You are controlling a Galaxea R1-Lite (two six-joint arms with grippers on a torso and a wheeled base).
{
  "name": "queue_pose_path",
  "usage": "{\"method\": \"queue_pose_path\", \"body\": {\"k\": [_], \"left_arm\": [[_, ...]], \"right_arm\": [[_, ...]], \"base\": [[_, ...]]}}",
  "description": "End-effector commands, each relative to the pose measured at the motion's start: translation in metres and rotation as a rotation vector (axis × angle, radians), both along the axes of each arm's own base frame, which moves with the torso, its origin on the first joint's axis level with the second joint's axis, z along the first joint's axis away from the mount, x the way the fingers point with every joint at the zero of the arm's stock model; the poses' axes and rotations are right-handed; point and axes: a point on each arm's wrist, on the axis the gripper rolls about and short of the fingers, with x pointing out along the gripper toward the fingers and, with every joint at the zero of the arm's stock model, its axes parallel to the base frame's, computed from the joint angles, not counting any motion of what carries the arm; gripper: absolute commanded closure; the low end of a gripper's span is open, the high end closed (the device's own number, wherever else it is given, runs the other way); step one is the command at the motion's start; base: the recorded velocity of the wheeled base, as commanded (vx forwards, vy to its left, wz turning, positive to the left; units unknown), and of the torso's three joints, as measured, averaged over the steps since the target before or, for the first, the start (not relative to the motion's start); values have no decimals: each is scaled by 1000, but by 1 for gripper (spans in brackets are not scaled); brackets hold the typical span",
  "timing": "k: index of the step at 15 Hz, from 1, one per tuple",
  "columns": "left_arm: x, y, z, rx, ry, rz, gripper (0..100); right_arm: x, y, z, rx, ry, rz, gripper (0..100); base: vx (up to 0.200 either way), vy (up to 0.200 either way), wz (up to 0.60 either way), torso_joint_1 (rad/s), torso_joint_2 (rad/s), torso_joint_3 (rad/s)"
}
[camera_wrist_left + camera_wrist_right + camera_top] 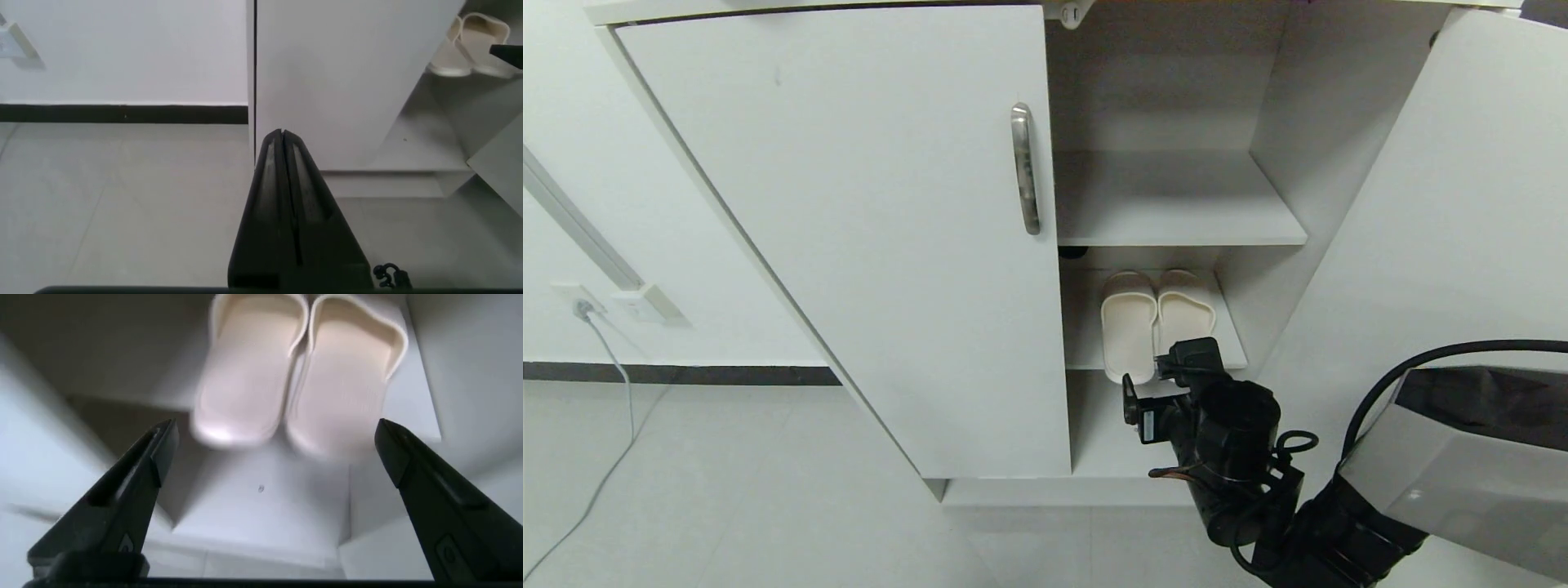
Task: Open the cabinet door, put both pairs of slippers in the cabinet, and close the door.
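Observation:
One pair of cream slippers (pixel 1156 318) lies side by side on the cabinet's middle shelf (pixel 1085 331), heels toward me. Their heels overhang the shelf's front edge a little. My right gripper (pixel 1156 376) hangs just in front of those heels, open, with nothing between its fingers. In the right wrist view the slippers (pixel 302 371) lie just beyond the spread right gripper (pixel 275 433). The cabinet's right door (pixel 1445 204) stands open. The left door (pixel 849 229) is closed. My left gripper (pixel 282 135) is shut and empty, low over the floor before the left door, with the slippers (pixel 470 41) farther off.
The upper shelf (pixel 1168 196) and the bottom compartment (pixel 1111 441) hold nothing. A metal handle (pixel 1025 167) runs down the left door's edge. A wall socket with a cable (pixel 580 309) lies to the left, over bare tiled floor (pixel 727 490).

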Motion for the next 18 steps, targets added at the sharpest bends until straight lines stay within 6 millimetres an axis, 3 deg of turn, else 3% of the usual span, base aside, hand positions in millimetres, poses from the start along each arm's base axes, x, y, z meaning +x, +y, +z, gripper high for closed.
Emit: {"method": "queue_pose_path", "body": {"k": [1, 18], "left_arm": [[0, 0, 0, 0, 2, 0, 100], [0, 0, 0, 0, 2, -1, 100]], "right_arm": [[0, 0, 0, -1, 1, 0, 0], [-3, 0, -1, -2, -1, 4, 0]], "base": [[0, 0, 0, 0, 0, 0], [0, 0, 0, 0, 0, 0]]}}
